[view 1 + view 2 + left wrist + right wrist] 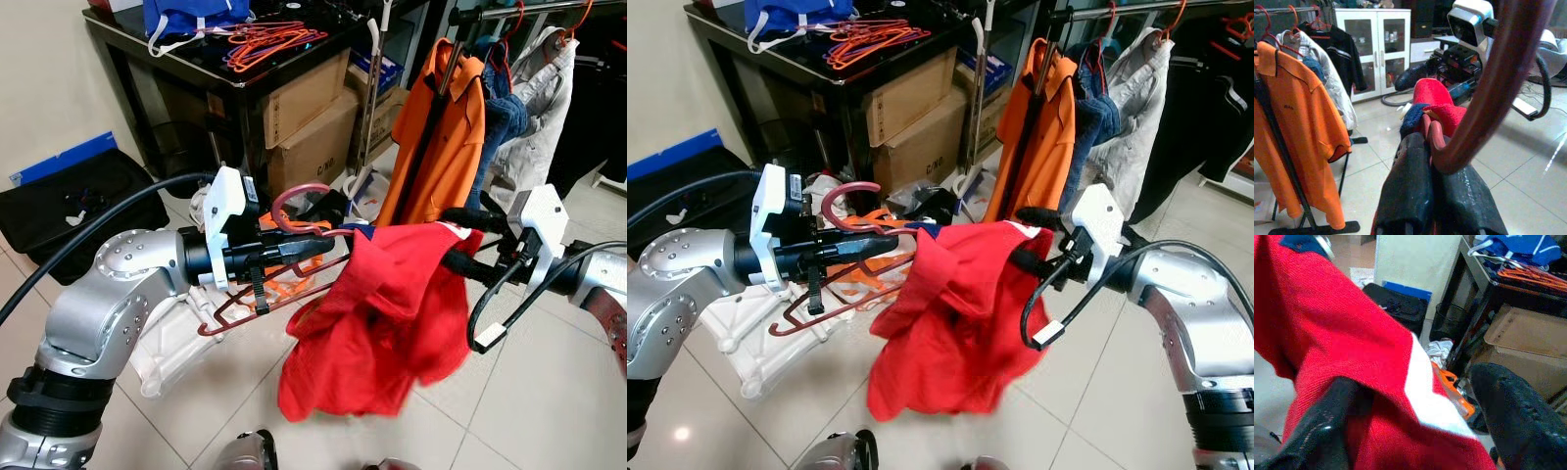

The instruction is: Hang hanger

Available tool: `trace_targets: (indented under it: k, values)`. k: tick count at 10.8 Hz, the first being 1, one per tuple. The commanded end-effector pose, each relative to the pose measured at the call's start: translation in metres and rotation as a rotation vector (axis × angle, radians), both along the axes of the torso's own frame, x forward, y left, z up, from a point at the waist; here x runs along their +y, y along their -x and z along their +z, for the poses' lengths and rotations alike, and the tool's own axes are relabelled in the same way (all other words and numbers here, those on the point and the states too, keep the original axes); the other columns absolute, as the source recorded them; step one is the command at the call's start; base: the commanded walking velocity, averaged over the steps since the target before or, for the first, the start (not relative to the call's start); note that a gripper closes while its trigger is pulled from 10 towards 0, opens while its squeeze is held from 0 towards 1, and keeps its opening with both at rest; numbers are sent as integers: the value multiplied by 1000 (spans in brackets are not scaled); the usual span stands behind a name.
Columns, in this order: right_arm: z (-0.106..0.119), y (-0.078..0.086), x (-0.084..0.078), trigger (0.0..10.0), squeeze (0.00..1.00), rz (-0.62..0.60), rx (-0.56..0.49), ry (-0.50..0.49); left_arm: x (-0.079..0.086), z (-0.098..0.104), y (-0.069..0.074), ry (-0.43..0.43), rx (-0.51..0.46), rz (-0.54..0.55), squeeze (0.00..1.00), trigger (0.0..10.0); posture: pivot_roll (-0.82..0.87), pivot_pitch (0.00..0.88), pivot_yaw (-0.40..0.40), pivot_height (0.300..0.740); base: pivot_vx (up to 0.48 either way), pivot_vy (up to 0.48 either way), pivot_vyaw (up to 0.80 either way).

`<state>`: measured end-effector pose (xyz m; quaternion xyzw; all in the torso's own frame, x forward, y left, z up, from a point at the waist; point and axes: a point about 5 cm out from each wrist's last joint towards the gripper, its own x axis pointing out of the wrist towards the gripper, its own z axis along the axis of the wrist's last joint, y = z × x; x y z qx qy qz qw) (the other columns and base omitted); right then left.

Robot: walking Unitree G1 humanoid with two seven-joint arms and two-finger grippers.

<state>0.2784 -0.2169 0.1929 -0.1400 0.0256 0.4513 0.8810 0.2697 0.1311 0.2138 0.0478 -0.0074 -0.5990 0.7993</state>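
above the tiled floor [196,411] before the clothes rack [509,12], left pincer [318,245] clamping together on the dark red hanger [294,201] at its neck, red shirt [377,313] draping from the hanger, right pincer [453,240] open around the shirt's far shoulder, fingers apart, orange shirt [436,137] hanging behind

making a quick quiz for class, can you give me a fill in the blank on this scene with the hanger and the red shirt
1. The left gripper is shut on the neck of a dark red ____.
2. The garment draped between the two grippers is coloured ____.
3. On the clothes rack behind, the nearest hanging shirt is coloured ____.
4. The right gripper has a fold of the red ____ between its open fingers.

Missing words: hanger; red; orange; shirt
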Motion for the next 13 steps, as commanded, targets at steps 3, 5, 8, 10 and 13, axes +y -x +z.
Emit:
trace_targets:
  k: [3, 5, 8, 10, 13]
  values:
    - [-1, 4, 5, 10000, 1000, 9, 13, -11, -7, 6, 5, 16, -51, -43, 0, 10000, -158, 81, 15, 740, 0, 0, 0]
    - [-7, 7, 6, 0, 0, 21, 47, 4, -8, 6, 5, 15, -51, -47, 0, 10000, -162, 77, 16, 740, 0, 0, 0]
    - [-7, 7, 7, 0, 0, 4, 63, -26, -9, 5, 5, 16, -49, -50, 0, 10000, -164, 74, 17, 740, 0, 0, 0]
    - [-4, 7, 6, 0, 0, 6, 60, -39, -9, 3, 5, 0, -50, -53, 0, 10000, -165, 75, 18, 740, 0, 0, 0]
    - [-5, 8, 7, 0, 0, 15, 55, -24, -6, -1, 4, -48, -50, -63, 0, 10000, -162, 79, 18, 740, 0, 0, 0]
